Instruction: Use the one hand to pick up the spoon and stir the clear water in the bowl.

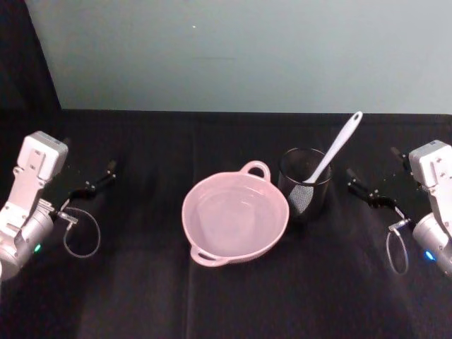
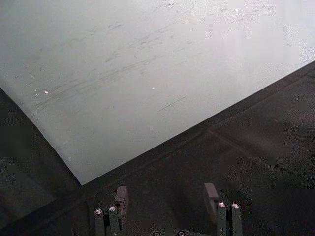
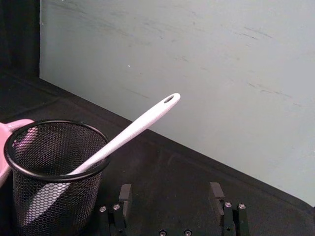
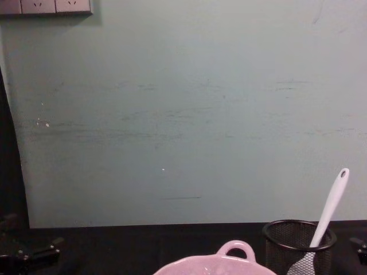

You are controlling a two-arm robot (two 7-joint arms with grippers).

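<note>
We are at the first step, reaching for the spoon (image 1: 332,155), which leans in the mesh cup (image 1: 305,194) just beside the bowl (image 1: 201,189), handle up. Our right gripper (image 3: 170,196) hangs open and empty near the cup; the left gripper (image 2: 166,196), also open, is parked far left. Next, we should close on the raised handle and lift it clear.

head: high, looking down at table (image 1: 141,289) | chest: low, facing wall (image 4: 183,114) | wrists: near tabletop, seemingly level | shared: bowl (image 1: 198,212), mesh cup (image 1: 321,201)
</note>
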